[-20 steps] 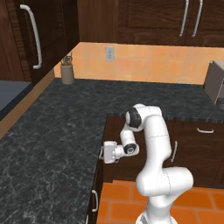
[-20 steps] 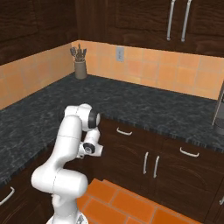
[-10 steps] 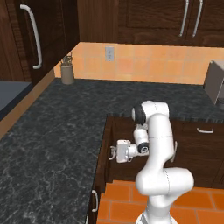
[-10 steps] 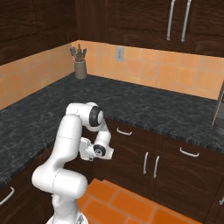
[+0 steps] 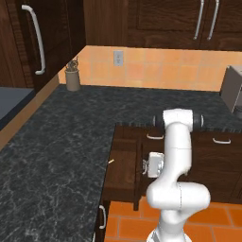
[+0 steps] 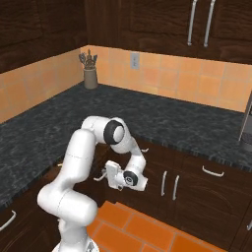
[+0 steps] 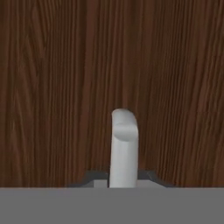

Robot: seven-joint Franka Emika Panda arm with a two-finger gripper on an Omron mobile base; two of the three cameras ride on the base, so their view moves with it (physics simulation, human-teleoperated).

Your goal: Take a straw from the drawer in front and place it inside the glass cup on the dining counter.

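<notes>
**Gripper clenched on the drawer handle**

The gripper [image 7: 123, 180] grasps the silver handle [image 7: 124, 146] of the drawer [image 5: 124, 166], which stands pulled out from under the black counter [image 5: 56, 156]. A tip of the straw [image 5: 110, 162] shows at the drawer's left edge

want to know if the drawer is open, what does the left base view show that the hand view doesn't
Left base view: the drawer stands open with its dark inside exposed and a pale sliver at its left edge, maybe the straw. Around it are the black counter, a utensil jar and a wall outlet.
Hand view: the drawer front's wood grain up close, and the silver handle clamped between the fingertips.
Both: the drawer, with the gripper shut on its handle.
</notes>
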